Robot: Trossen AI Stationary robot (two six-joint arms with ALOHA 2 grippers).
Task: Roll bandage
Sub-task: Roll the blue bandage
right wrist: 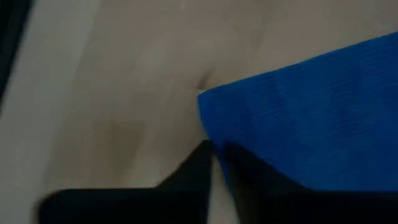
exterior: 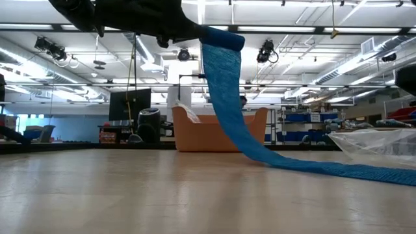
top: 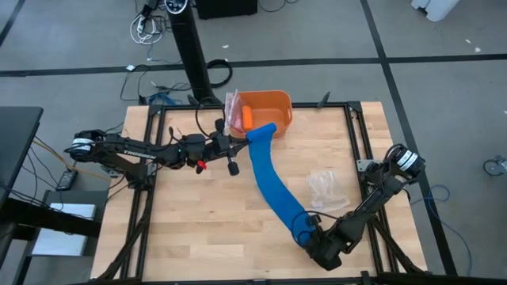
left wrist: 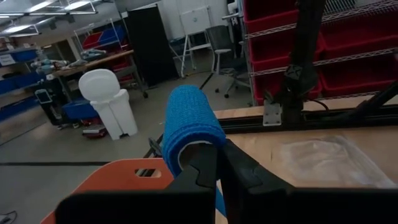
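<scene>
Over the wooden table (top: 198,229), the bandage (top: 269,178) runs as one long bright blue strip from up near the orange bin (top: 269,107) down toward the near right corner. Its upper end is lifted off the table — the left gripper (top: 238,146) has its fingers pinched tight on that end, and in the left wrist view the cloth sticks out beyond the fingertips in a small roll. From the low view you can see the strip hang down from that raised end in a slope, then flatten out and lie along the tabletop (exterior: 195,195) toward the right.

The other end sits on the table at the right gripper (top: 305,235), which is down low at the near right. In the right wrist view its two dark fingers are nearly together right at the bandage's corner (right wrist: 298,118), one finger seeming to go under the cloth edge — looks like it's nipping the corner, though the view is too close to be fully sure.

Beside the strip, a crinkly clear plastic bag (top: 326,190) lies on the table. Inside the bin there's a small orange cylinder (top: 248,117) and another bit of clear plastic (top: 232,111) at its left edge.
</scene>
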